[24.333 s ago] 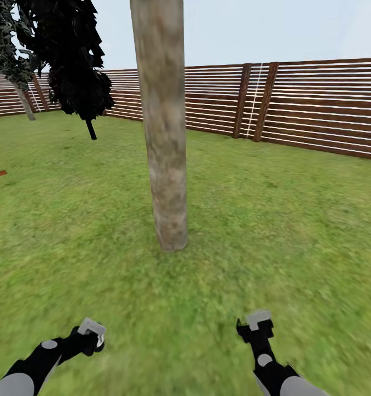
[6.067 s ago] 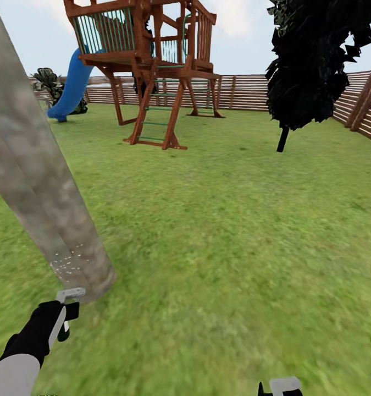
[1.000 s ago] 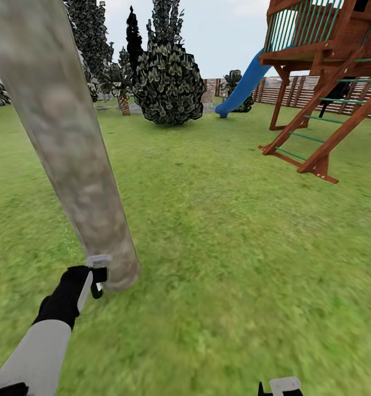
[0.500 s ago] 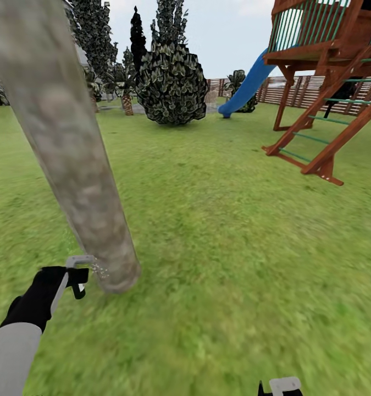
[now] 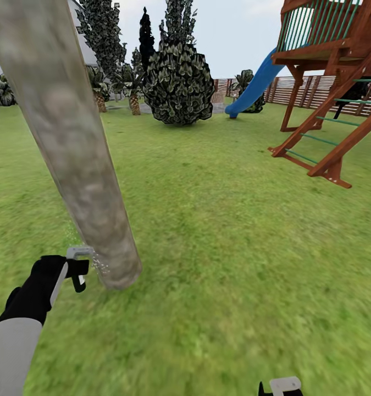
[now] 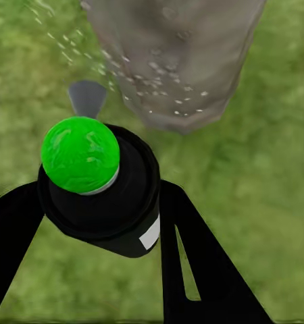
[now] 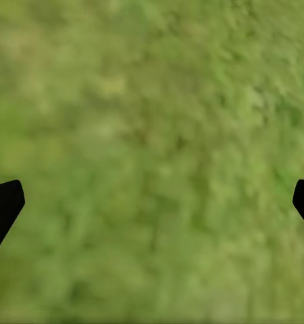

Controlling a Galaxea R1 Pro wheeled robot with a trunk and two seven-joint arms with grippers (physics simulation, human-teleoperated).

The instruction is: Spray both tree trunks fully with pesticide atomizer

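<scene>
Gripping the pesticide atomizer [image 6: 101, 196] between closed fingers, the left gripper [image 5: 78, 268] sits just beside the tree trunk [image 5: 75, 148] base on the lawn [image 5: 234, 231]. White pesticide [image 6: 165, 84] speckles dot the bark. Right gripper [image 7: 152, 202] fingers spread wide above grass.

This is a home back garden, rendered in simulation. A green grass lawn [image 5: 234, 231] covers the whole ground. At the far right stands a reddish-brown wooden play tower [image 5: 333, 66] with green ladder rungs and a blue plastic slide [image 5: 254, 85]. A brown horizontal-slat wooden fence [image 5: 300, 91] closes the far side. Round dark-leaved bushes [image 5: 177, 82] and tall conifers stand at the far middle, a white house wall [image 5: 83, 47] shows far left, and a thick mottled beige-grey tree trunk [image 5: 75, 154] rises near left.
</scene>
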